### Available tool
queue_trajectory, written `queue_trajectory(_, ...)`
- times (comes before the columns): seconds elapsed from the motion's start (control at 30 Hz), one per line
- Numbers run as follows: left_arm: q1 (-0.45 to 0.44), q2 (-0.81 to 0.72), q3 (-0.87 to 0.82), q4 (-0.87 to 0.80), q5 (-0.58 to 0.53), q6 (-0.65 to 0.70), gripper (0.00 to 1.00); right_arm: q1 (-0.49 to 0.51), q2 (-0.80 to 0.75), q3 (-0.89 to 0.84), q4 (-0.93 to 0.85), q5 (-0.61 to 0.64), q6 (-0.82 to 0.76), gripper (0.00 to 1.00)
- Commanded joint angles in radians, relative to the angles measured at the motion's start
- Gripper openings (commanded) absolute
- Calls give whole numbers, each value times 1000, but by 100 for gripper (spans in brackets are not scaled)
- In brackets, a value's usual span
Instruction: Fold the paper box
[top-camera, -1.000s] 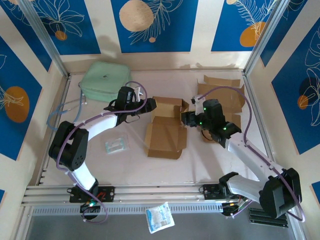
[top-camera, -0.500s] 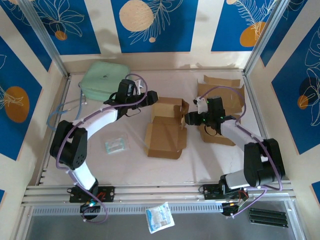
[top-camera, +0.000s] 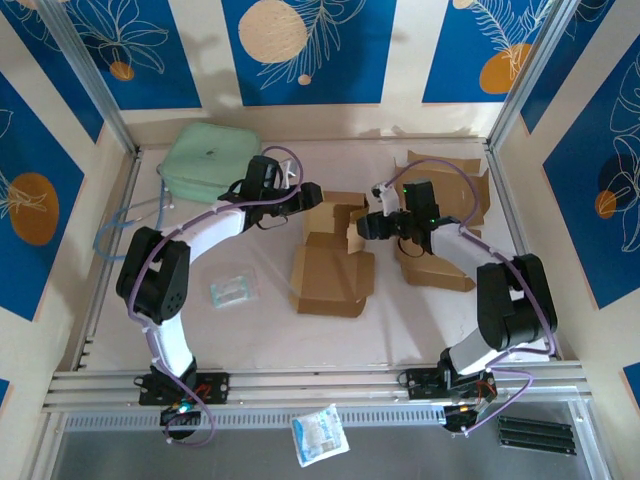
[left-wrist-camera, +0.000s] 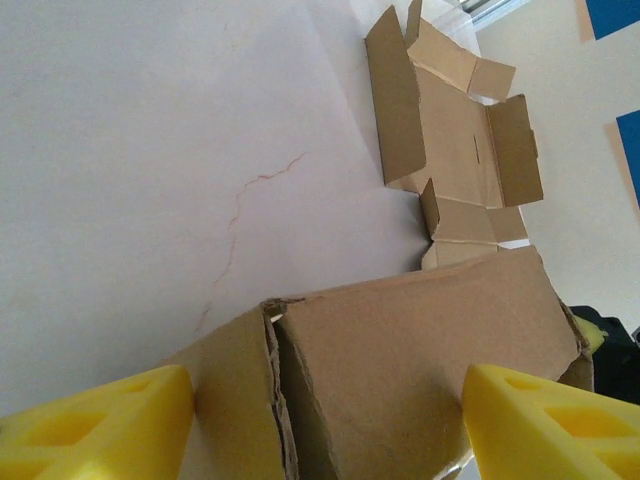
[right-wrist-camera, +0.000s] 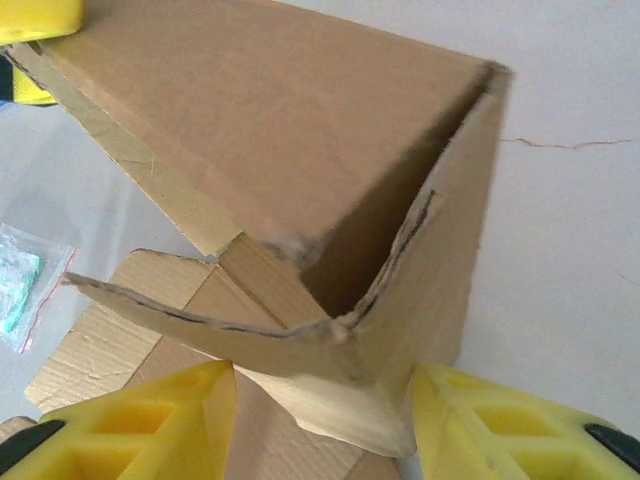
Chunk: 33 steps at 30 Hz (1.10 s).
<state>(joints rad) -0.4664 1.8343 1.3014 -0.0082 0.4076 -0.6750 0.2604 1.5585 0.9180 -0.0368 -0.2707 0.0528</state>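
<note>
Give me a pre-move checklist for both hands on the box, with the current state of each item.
1. Left hand straddles the far wall of the paper box: ok.
2. Left hand closed firmly on that wall: not ok; its jaws are still well open.
3. Right hand has the bent corner flap inside its gap: ok.
4. Right hand pinching that flap: cannot tell.
5. Front panel folded up: not ok; it lies flat on the table.
6. Small packet lying apart from the box: ok.
</note>
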Motion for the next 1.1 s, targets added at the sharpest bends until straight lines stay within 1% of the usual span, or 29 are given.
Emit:
queue_trajectory(0.0,6,-1,9,12,39,-5,71,37,36,47,14,79,45,49)
queue_trajectory(0.1,6,-4,5,11,33,-3,71,70,66,56,49,224,107,46)
queue_trajectory(0.17,6,-5,2,8,31,-3,71,107,79,61,72,353,118,43)
queue_trajectory(0.23,7,-4,0,5,28,-3,71,149,92,63,103,516,125,41)
queue_trajectory(0.3,6,-4,-2,7,31,-5,71,179,103,65,124,602,126,37)
queue_trajectory(0.43,6,-6,-4,7,29,-5,71,219,126,55,170,736,136,25)
queue_trajectory(0.5,6,-7,-4,7,27,-6,71,223,141,59,166,745,139,20)
queue_trajectory(0.53,6,-6,-1,7,26,-6,70,227,149,64,155,751,147,16)
queue_trajectory(0.6,6,-6,-2,12,26,-9,70,238,160,66,143,773,175,0)
queue_trajectory(0.67,6,-4,-2,17,25,-13,71,259,173,67,147,808,196,0)
queue_trajectory(0.77,6,1,-2,21,27,-15,71,276,205,77,157,817,210,0)
queue_trajectory(0.8,6,2,-2,20,29,-15,71,277,215,84,158,815,215,8)
queue_trajectory(0.83,7,3,-4,21,30,-15,71,275,225,95,154,808,220,19)
queue_trajectory(0.87,6,3,-4,21,31,-15,71,273,235,106,148,799,220,26)
queue_trajectory(0.9,6,2,-6,23,32,-15,71,271,246,121,138,785,217,28)
queue_trajectory(0.93,6,-1,-10,23,32,-14,71,268,253,132,129,770,213,26)
queue_trajectory(1.0,6,-16,-17,24,23,-7,71,266,253,139,136,765,192,10)
queue_trajectory(1.03,6,-33,-25,23,11,0,71,267,245,135,145,764,168,5)
queue_trajectory(1.07,6,-54,-36,19,-6,7,72,266,234,135,147,761,142,2)
